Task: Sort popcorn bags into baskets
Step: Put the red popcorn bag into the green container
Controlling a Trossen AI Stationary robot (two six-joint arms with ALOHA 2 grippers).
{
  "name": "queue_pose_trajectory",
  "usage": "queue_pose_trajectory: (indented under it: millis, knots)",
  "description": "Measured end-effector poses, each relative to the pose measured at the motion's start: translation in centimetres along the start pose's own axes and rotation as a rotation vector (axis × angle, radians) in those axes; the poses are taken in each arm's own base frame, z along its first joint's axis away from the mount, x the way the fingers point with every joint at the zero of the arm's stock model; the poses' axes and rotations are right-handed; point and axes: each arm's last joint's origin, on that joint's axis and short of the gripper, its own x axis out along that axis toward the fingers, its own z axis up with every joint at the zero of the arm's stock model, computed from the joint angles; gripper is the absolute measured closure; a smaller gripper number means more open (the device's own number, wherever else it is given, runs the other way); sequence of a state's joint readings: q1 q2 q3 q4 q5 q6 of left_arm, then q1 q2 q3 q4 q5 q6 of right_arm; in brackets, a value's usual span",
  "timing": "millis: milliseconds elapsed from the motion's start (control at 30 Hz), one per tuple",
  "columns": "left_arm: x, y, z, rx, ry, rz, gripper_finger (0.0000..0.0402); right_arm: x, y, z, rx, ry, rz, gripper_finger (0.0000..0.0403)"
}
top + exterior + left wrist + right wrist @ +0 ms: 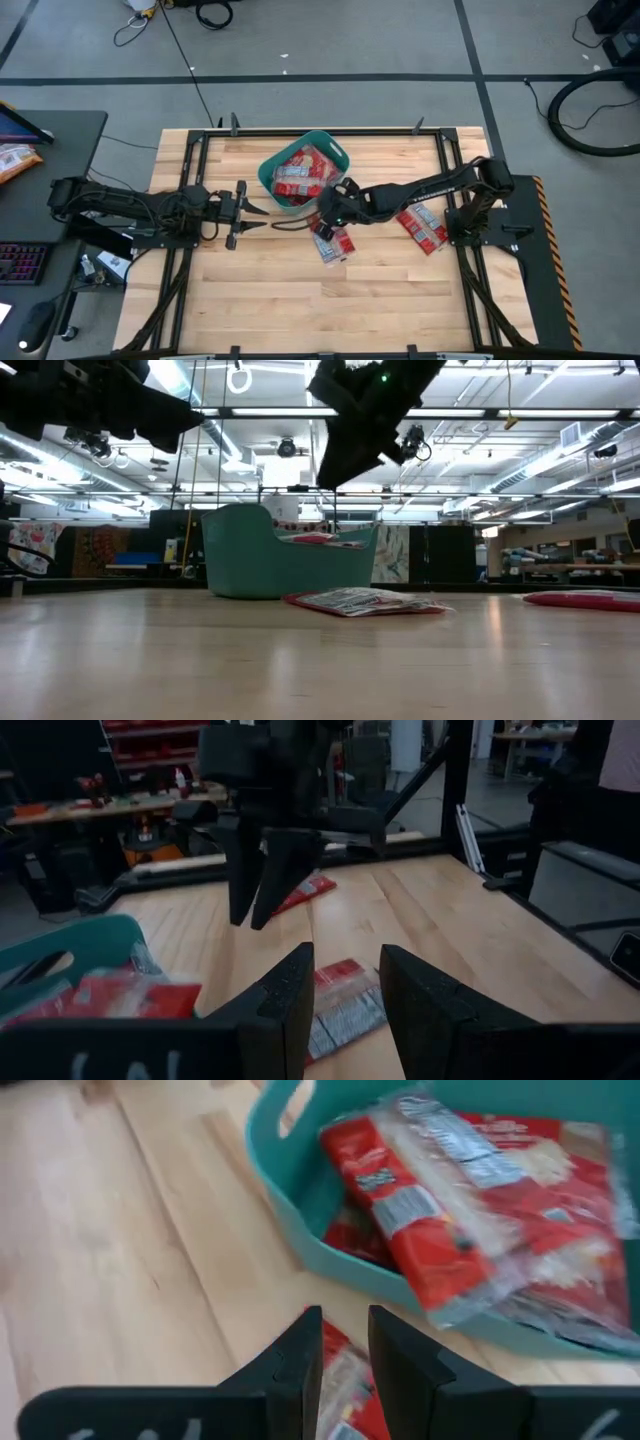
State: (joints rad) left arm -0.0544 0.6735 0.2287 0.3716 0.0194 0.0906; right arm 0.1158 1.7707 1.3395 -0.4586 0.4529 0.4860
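Teal plastic, rounded with a rolled rim, the basket sits near the bench's far edge, glossy red popcorn bags heaped inside. The right gripper hovers at its near rim, fingers narrowly parted and empty, above a flat packet whose long axis runs far-to-near. Another packet lies toward the right edge. The left gripper waits left of the basket, slightly open.

Teal basket heaped with red popcorn bags, others flat on table
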Motion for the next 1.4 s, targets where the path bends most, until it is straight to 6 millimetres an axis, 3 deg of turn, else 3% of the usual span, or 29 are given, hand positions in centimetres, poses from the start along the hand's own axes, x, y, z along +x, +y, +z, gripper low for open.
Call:
queue_pose_trajectory:
  millis: [167, 400, 733, 967, 1167, 1400]
  knots:
    - [0.0, 0.0, -0.3, 0.017, 0.029, -0.003, 0.028, 2.3, -0.4, -0.7, -0.048, -0.004, -0.015, 0.0314]
    - [0.0, 0.0, -0.3, 0.019, 0.027, -0.003, 0.028, 5.4, -2.7, 0.0, -0.026, 0.007, -0.024, 0.0314]
    - [0.0, 0.0, -0.2, 0.022, 0.025, -0.003, 0.028, 8.5, -8.3, 1.2, -0.045, 0.034, -0.14, 0.0314]
    - [0.0, 0.0, -0.3, 0.023, 0.026, -0.003, 0.028, 10.3, -12.4, 1.9, 0.04, 0.026, -0.205, 0.0314]
    - [0.0, 0.0, -0.3, 0.031, 0.027, -0.002, 0.028, 9.7, -11.2, 2.8, 0.05, -0.051, -0.099, 0.0314]
    - [0.0, 0.0, -0.3, 0.033, 0.026, -0.002, 0.028, 6.3, -7.9, 3.5, -0.031, -0.138, -0.113, 0.0314]
